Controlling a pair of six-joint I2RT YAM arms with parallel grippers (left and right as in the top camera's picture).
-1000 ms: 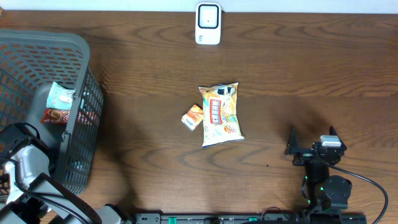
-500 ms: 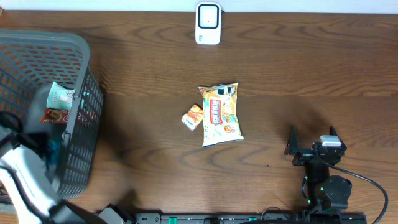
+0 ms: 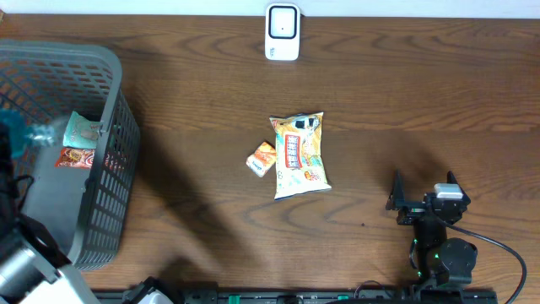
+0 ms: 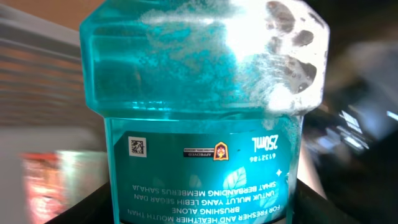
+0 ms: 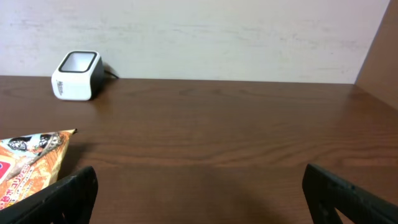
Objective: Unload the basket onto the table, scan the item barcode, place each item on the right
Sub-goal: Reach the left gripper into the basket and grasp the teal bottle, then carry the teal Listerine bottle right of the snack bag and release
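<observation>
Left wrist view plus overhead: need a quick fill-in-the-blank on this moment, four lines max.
1. In the left wrist view, the label on the bottle held in the left gripper reads upside ____.
2. The basket sits on the robot's ____ side of the table.
3. The right gripper is ____, holding nothing.
4. The small orange packet lies beside the snack bag, on the bag's side nearer the ____.
Missing words: down; left; open; basket.

Grey basket (image 3: 118, 186), snack bag (image 3: 299, 155), orange packet (image 3: 261, 159)
</observation>
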